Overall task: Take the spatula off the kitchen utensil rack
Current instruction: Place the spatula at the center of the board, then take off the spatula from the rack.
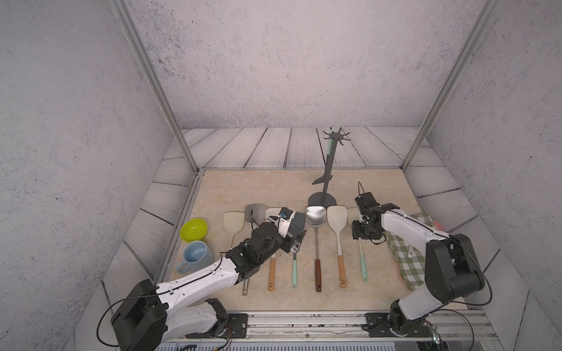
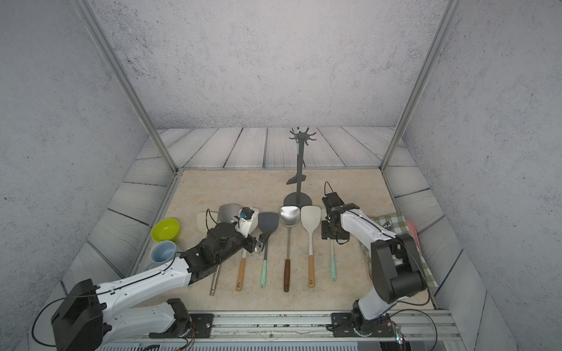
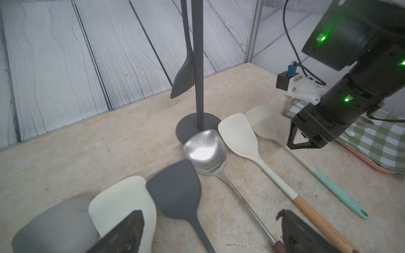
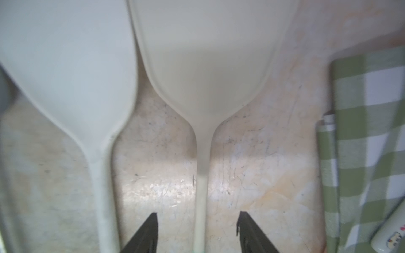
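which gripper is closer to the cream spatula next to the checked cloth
Right. The right gripper hangs directly over that cream spatula, open jaws either side of its neck. The left gripper is several utensils away, above the dark grey spatula lying flat.

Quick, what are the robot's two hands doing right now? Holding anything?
Left hand: open, holding nothing.
Right hand: open, either side of the cream spatula, not gripping it.

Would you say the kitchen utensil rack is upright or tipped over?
Upright: the kitchen utensil rack stands on its round base, pole vertical.
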Motion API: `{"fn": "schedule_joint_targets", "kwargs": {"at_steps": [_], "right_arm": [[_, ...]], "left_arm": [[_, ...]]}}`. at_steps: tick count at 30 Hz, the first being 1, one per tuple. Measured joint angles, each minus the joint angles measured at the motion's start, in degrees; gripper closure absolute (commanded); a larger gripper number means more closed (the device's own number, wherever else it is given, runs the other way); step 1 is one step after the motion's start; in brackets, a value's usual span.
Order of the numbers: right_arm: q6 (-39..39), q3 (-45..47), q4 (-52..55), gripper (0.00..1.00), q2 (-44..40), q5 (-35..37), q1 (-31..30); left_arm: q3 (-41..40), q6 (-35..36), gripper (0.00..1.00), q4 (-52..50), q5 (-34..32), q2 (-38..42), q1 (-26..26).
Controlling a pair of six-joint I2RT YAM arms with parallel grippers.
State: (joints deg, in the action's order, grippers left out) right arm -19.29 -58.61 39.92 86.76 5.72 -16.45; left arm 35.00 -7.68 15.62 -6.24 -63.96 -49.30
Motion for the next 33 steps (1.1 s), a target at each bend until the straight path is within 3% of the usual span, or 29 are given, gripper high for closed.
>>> {"fn": "schedule_joint_targets", "kwargs": {"at_steps": [8,14,20,33], "right_arm": [[0.0,3.3,-4.9,0.17,-22.5,-4.9,0.0],[-2.6,12.2,-12.6,0.01,-34.6,-12.9,0.0],[-6.6,21.5,-20.2,0.01,-37.6,-17.7,0.0],[-9.1,25.6,-29.0,0.01,-41.1,-20.4,0.0]], "left_arm": [[-1.7,0.1,0.01,1.0,0.5,6.3,0.0],[-3.3,-0.2,0.01,1.7,1.1,9.2,0.0],[-3.4,-0.3,0.01,2.0,1.6,9.3,0.0],[-1.8,-0.1,0.01,3.9,1.7,2.3,2.0]]}}
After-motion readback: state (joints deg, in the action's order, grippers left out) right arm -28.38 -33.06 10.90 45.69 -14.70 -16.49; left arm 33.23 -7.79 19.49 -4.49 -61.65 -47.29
